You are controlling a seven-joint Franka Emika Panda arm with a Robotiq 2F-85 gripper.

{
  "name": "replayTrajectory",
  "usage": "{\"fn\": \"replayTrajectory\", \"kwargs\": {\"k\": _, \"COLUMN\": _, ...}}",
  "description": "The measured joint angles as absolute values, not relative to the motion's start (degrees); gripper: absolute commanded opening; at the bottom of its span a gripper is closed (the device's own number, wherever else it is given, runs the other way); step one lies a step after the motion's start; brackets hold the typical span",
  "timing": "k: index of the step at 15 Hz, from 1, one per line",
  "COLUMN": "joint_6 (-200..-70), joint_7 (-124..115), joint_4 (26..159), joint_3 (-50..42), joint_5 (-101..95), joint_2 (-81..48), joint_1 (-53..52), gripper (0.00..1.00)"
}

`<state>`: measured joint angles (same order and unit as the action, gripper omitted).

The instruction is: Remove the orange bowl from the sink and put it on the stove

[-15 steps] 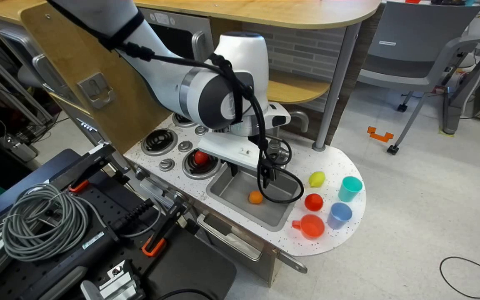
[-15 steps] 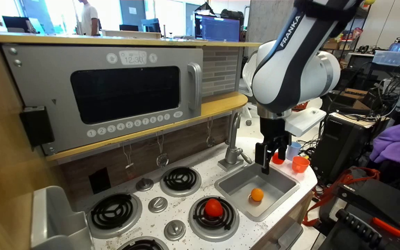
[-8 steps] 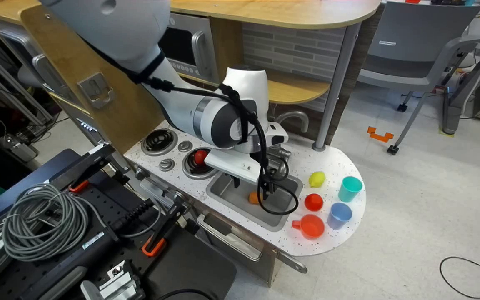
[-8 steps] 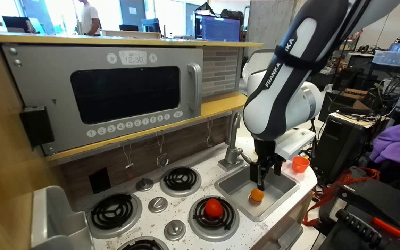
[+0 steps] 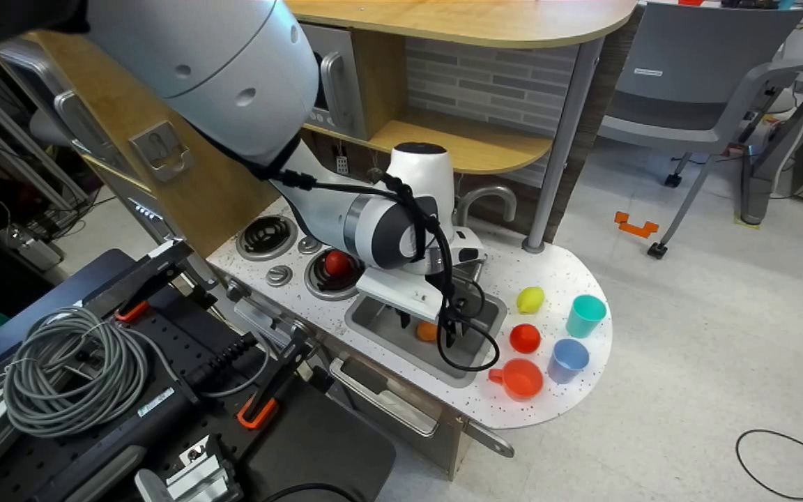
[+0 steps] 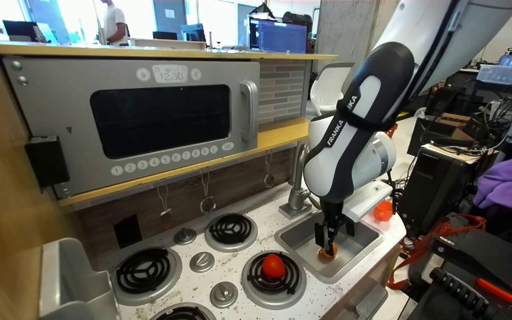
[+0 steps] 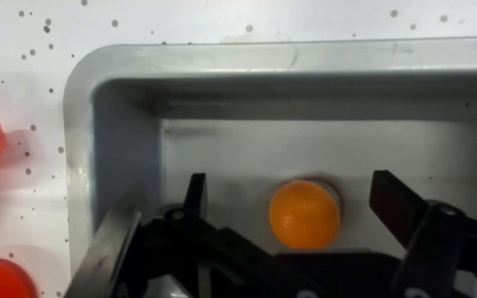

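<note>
Claw parted over the orange ball in the sink, we reckon grasp and transfer to the stove, toward nine o'clock in an exterior view, remain.

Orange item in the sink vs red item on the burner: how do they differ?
Colour: the orange item is orange, the red item red.
Place: the orange item lies in the sink; the red item rests on a stove burner.
Gripper: the open gripper straddles the orange item in the wrist view; the red item is well clear of it.
Shared: both look rounded, and neither is gripped.
</note>
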<state>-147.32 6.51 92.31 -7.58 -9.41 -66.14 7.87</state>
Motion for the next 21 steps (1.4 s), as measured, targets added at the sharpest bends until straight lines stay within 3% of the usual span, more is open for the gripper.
{"fn": "replayTrajectory", "kwargs": {"k": 2, "joint_6": -146.53, "joint_7": 6.28, "joint_4": 89.88, "joint_3": -7.69, "joint_5": -9.41, "joint_2": -68.08, "joint_1": 7.61, "gripper": 1.00}}
{"fn": "replayTrajectory", "kwargs": {"k": 3, "joint_6": -145.86, "joint_7": 6.18, "joint_4": 88.61, "joint_3": -7.82, "joint_5": -9.41, "joint_2": -69.02, "joint_1": 7.40, "gripper": 0.75}}
{"fn": "replayTrajectory", "kwargs": {"k": 5, "joint_6": -144.71, "joint_7": 6.15, "joint_4": 86.18, "joint_3": -8.01, "joint_5": -9.44, "joint_2": -70.83, "joint_1": 6.92, "gripper": 0.68}}
{"fn": "replayTrajectory", "kwargs": {"k": 11, "joint_6": -143.84, "joint_7": 6.32, "joint_4": 82.94, "joint_3": -8.18, "joint_5": -9.88, "joint_2": -73.55, "joint_1": 5.63, "gripper": 0.21}}
{"fn": "replayTrajectory", "kwargs": {"k": 17, "joint_6": -146.67, "joint_7": 8.62, "joint_4": 83.79, "joint_3": -8.58, "joint_5": -11.54, "joint_2": -72.87, "joint_1": 5.38, "gripper": 0.20}}
{"fn": "replayTrajectory", "kwargs": {"k": 21, "joint_6": -151.42, "joint_7": 11.56, "joint_4": 91.00, "joint_3": -8.58, "joint_5": -11.93, "joint_2": -66.48, "joint_1": 5.96, "gripper": 0.20}}
